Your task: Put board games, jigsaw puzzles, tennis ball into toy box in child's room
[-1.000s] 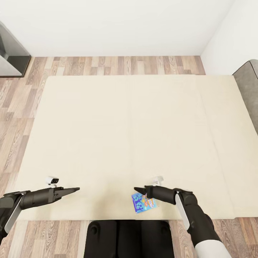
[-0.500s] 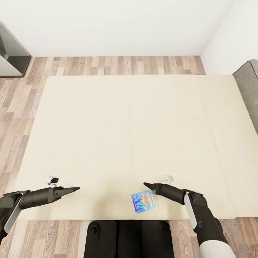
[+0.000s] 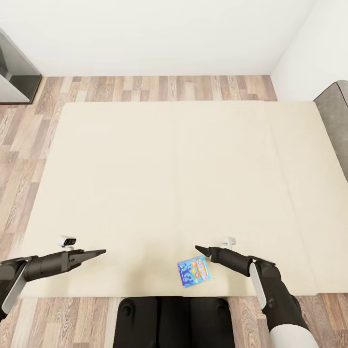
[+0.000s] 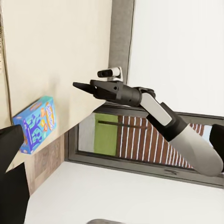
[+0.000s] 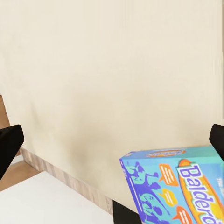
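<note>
Near the bed's six-o'clock edge lies the blue board game, freed since the right hand, fingers spread wide, backed off toward three o'clock, so regrasping seems needed.

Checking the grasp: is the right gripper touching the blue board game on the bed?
Apart. In the head view, the right gripper points clear of the blue board game, with a strip of cream bed between them.

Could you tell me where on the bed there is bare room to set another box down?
Nearly all of the bed is bare, from the far edge down to the two grippers. The one busy patch is the near edge, where the blue game box lies beside the right gripper.
</note>
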Available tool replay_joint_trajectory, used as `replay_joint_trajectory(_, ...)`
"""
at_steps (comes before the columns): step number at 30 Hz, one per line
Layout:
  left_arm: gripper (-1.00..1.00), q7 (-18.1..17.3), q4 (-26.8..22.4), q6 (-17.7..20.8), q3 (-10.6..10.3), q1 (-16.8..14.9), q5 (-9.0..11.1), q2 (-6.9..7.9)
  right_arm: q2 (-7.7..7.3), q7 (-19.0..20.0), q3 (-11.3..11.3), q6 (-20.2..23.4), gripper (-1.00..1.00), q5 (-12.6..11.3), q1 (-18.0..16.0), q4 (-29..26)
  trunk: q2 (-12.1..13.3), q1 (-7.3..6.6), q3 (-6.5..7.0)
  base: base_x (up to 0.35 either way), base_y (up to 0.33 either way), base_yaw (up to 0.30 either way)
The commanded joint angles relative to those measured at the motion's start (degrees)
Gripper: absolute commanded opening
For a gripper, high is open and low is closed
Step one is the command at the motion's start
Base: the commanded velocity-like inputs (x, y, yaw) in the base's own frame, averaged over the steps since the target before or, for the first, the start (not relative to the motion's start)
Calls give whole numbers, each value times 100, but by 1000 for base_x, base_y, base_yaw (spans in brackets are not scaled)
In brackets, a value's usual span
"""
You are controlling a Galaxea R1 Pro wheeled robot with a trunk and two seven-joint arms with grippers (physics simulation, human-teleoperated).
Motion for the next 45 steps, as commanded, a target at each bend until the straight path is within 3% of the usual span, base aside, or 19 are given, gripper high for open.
replay_joint_trajectory(1, 100, -20, -29, 61, -6, 0, 58, 39, 5, -7, -22, 44, 100, -13, -3, -1, -9, 3, -6, 0, 0, 0)
replay_joint_trajectory(7, 100, -20, -134, 74, -89, 13, 413, 72, -9, -138, -25, 41, 100, -16, -3, 7, -9, 3, -6, 0, 0, 0)
replay_joint_trajectory(13, 100, -20, -179, 75, -454, 38, 572, 63, -94, -373, -22, 40, 100, -11, -3, 94, -9, 3, -7, 0, 0, 0)
replay_joint_trajectory(21, 100, -20, -188, 70, -526, 41, 593, 40, -162, -534, -22, 32, 100, -13, -5, 457, -9, 3, -34, 0, 0, 0)
replay_joint_trajectory(45, 100, -20, -198, 70, -504, 41, 603, 45, -181, -554, 52, 120, 100, 8, -12, 606, -9, 3, -116, 0, 0, 0)
